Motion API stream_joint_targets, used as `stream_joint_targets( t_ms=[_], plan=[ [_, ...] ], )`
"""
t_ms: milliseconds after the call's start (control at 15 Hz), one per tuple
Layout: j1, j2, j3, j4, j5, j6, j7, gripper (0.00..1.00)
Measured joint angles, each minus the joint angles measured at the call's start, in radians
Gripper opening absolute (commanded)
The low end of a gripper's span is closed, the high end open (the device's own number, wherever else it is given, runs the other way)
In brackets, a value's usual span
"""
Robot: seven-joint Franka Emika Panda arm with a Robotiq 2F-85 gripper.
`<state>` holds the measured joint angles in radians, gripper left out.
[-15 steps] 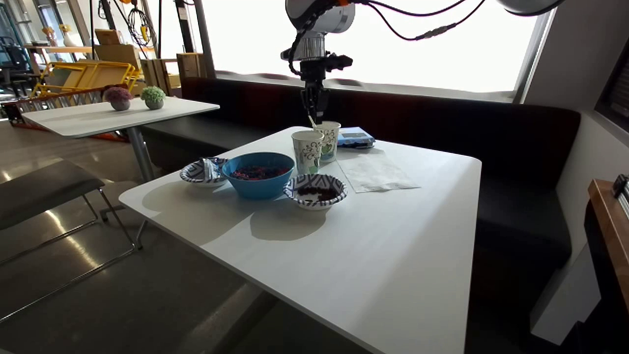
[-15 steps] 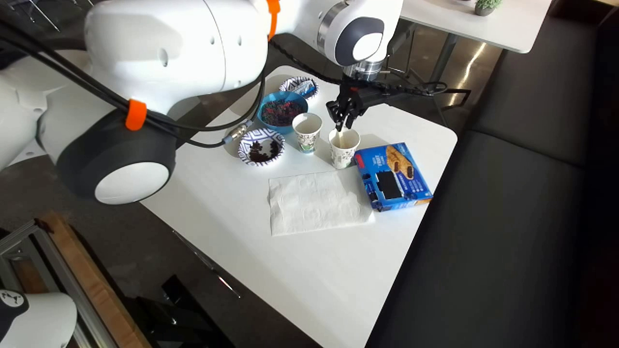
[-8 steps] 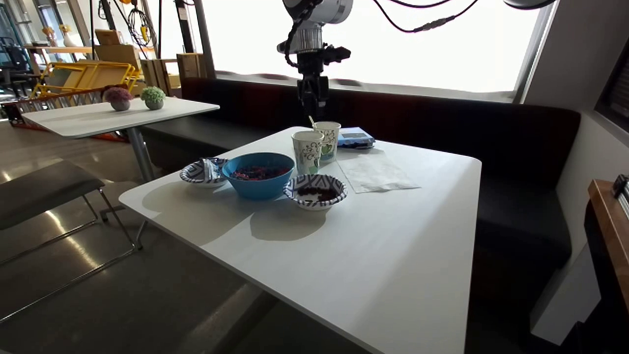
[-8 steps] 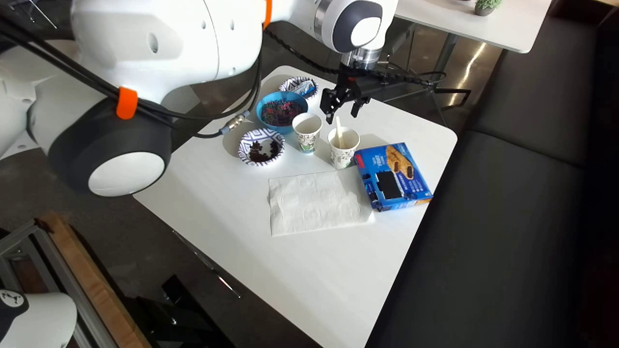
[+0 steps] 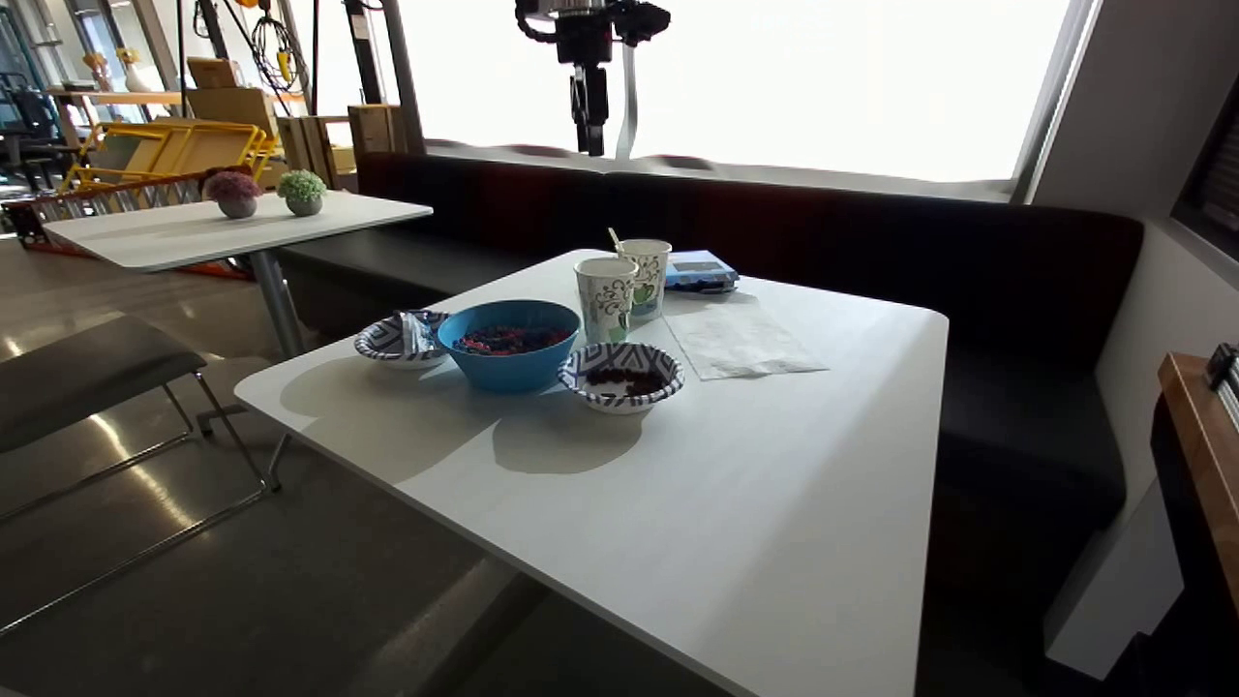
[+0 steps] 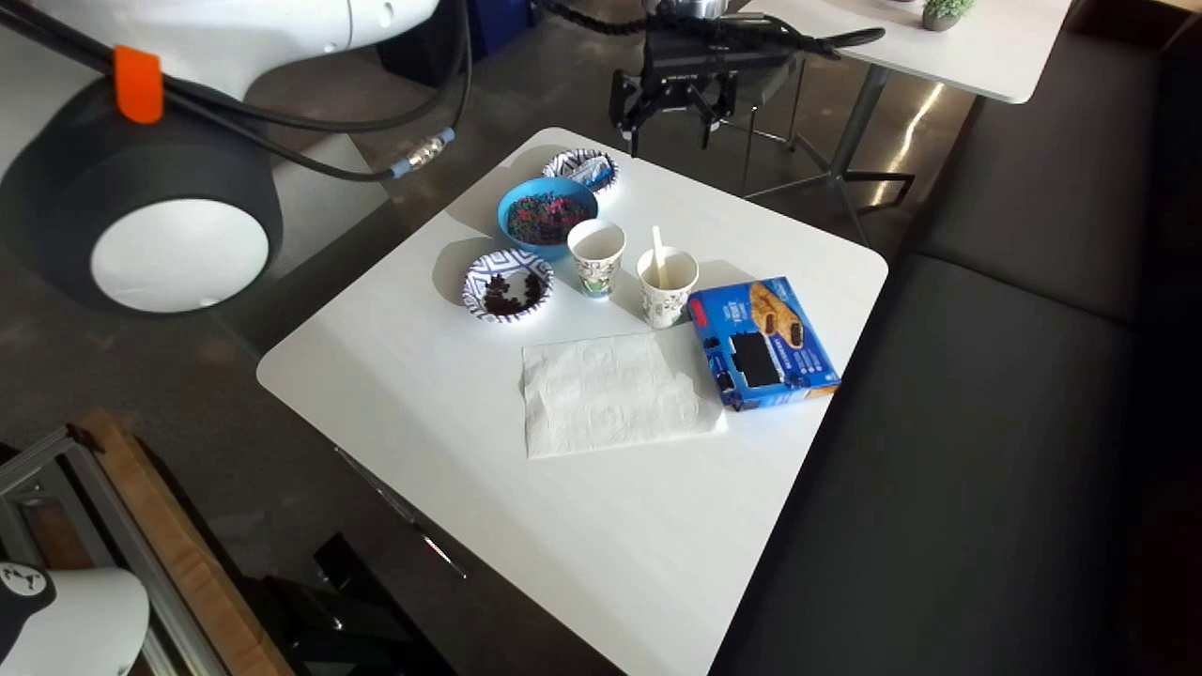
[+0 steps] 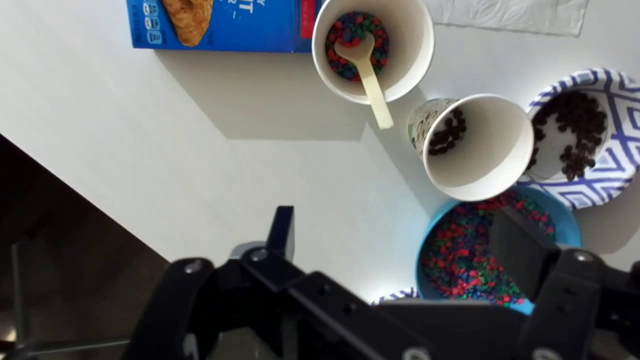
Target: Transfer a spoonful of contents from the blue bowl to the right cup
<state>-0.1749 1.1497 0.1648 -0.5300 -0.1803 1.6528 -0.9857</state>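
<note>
Blue bowl (image 5: pixel 511 372) holding multicoloured bits (image 7: pixel 460 265) stands on our white tabletop (image 5: pixel 774 503) between two patterned paper bowls (image 5: pixel 608 398), while we see the pale spoon (image 7: pixel 372 87) leaning in the paper cup (image 6: pixel 665 308) beside the blue food box (image 6: pixel 803 361), our pincer (image 6: pixel 670 143) spread wide, well apart from both.

Blue box (image 7: pixel 240 30), below gripper (image 6: pixel 670 143) and well apart: in wrist view, white letters "IT", rest of word cut off at edge of view; other print partial. Red patch (image 7: pixel 307 20) on same box, end nearer gripper: print too small to read. White housing (image 6: pixel 84 620), well apart from gripper: round emblem (image 6: pixel 23 579), unclear.
</note>
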Motion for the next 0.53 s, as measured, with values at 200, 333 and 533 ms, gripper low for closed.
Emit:
stream_joint_targets(
  t_ms=[200, 333, 533],
  plan=[
    [0.006, -0.026, -0.009, -0.003, 0.000, 0.000, 0.166, 1.00],
    [0.003, -0.034, -0.017, -0.008, 0.001, 0.000, 0.270, 1.00],
    [-0.010, -0.035, -0.018, -0.016, 0.004, 0.000, 0.338, 1.00]
  ],
)
